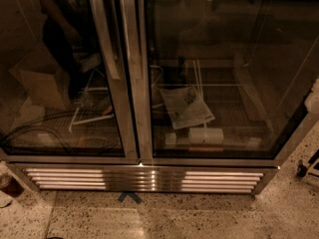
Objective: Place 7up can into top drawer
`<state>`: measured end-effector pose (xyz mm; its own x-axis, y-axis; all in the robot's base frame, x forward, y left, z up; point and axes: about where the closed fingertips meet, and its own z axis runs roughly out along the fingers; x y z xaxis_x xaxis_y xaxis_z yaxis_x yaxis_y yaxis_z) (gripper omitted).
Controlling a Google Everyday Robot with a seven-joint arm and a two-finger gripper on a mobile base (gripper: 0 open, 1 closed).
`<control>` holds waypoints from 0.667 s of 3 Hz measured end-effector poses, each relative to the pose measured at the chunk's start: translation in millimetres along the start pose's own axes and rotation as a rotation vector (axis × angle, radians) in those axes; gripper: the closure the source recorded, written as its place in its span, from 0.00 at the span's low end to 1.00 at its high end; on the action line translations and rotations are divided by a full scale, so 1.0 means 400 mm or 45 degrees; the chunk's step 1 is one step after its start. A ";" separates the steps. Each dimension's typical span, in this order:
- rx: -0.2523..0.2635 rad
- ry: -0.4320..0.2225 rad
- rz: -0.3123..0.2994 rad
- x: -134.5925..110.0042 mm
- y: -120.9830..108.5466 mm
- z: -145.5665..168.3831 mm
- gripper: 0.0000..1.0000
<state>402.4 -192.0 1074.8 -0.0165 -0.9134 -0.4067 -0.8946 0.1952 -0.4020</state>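
- Two glass doors (219, 59) in brushed steel frames, with two long steel handles (107, 39).
- One louvred steel grille (144, 179) of horizontal slats beneath them.
- Speckled stone floor (199, 218) bearing one blue tape mark (129, 197).
- Behind the glass: one creased printed paper (187, 107), one white roll (206, 135), one cardboard box (42, 86) and looped black cables (35, 133).
- The gripper's state cannot be told; the 7up can is not in sight.

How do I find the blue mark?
Start at the glass-door fridge and its metal grille at the bottom. Just below, on the speckled floor, sits the blue tape mark, the only blue thing there.
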 end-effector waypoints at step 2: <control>0.077 0.014 0.049 -0.044 0.004 0.030 0.00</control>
<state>406.4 -171.2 1071.7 -0.0553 -0.9085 -0.4142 -0.8646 0.2510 -0.4353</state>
